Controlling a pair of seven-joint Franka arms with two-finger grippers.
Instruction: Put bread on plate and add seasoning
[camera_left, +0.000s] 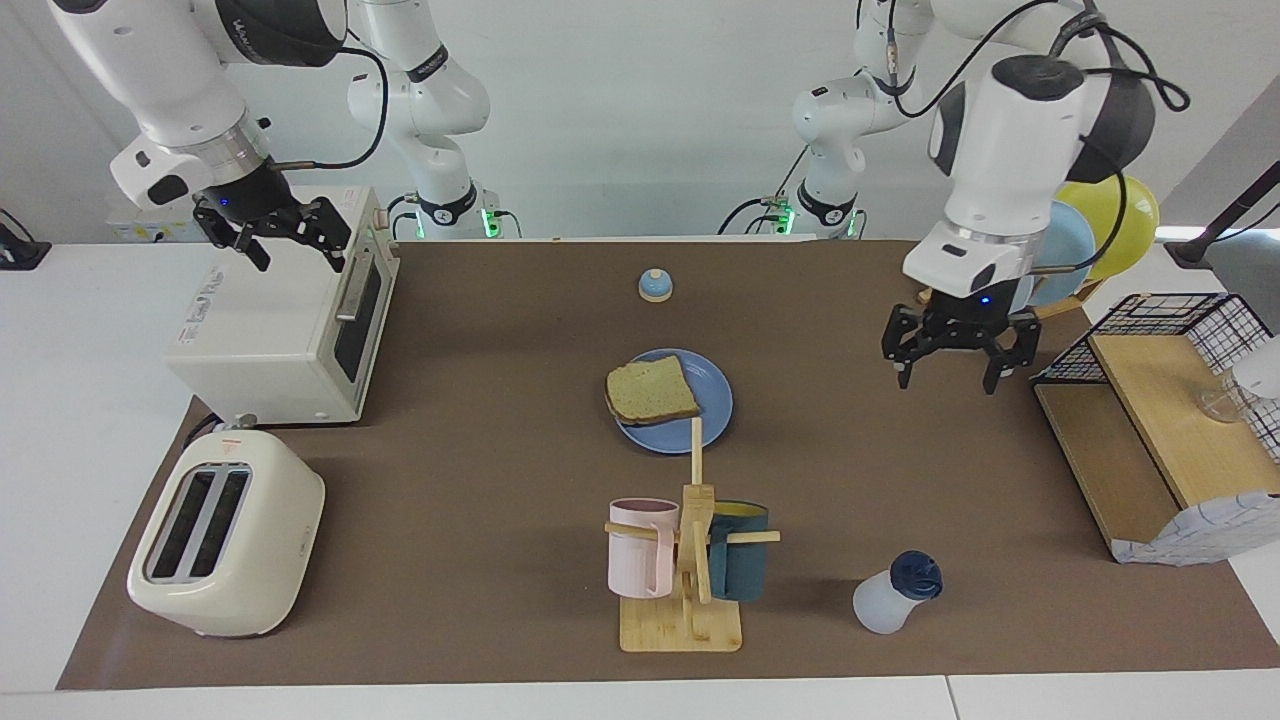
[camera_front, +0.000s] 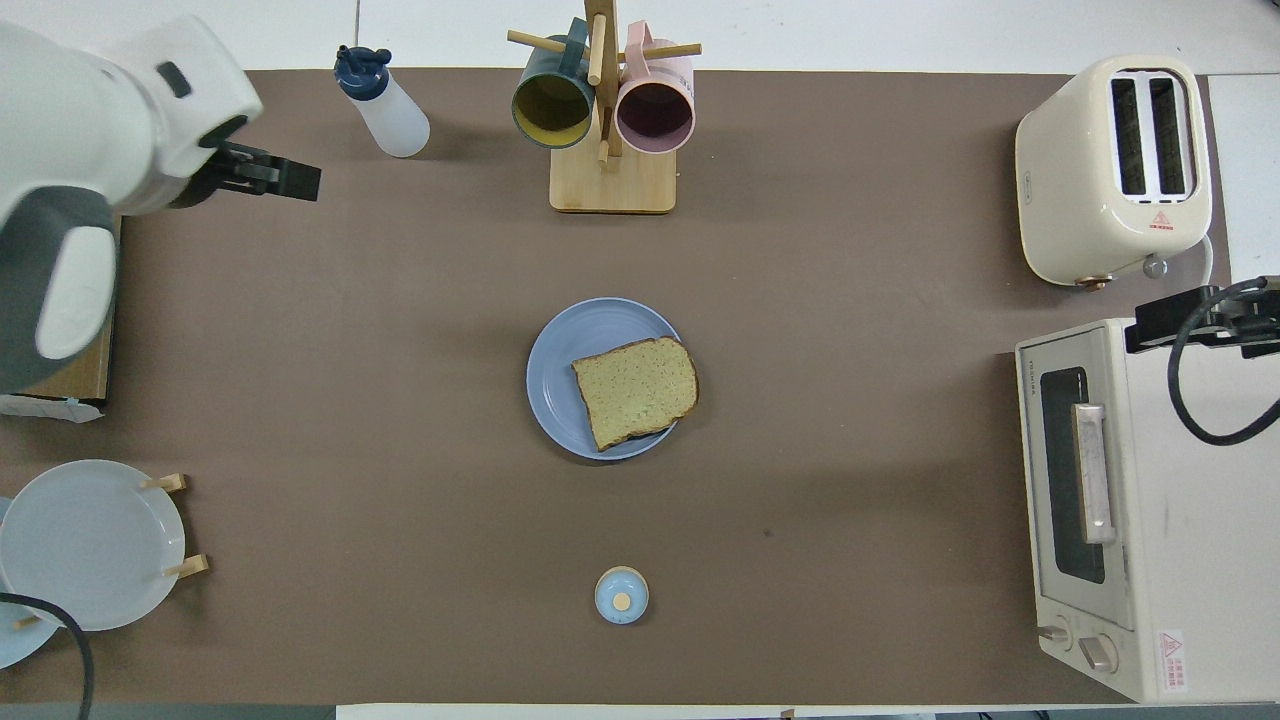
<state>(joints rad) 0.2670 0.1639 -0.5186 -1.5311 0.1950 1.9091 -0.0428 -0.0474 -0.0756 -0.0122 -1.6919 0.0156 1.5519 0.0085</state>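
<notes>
The bread (camera_left: 651, 391) lies flat on the blue plate (camera_left: 714, 398) at the middle of the mat, its crust overhanging the rim toward the right arm's end. In the overhead view the bread (camera_front: 635, 390) covers about half of the plate (camera_front: 570, 350). The seasoning bottle (camera_left: 895, 593), white with a navy cap, stands on the mat farther from the robots, beside the mug rack. My left gripper (camera_left: 946, 378) hangs open and empty, high over the mat next to the wooden shelf. My right gripper (camera_left: 300, 260) waits open above the toaster oven.
A toaster oven (camera_left: 280, 330) and a cream toaster (camera_left: 225, 545) stand at the right arm's end. A mug rack (camera_left: 690, 570) holds two mugs. A small bell (camera_left: 655, 286) sits near the robots. Upright plates (camera_left: 1110, 220) and a wooden shelf (camera_left: 1150, 430) stand at the left arm's end.
</notes>
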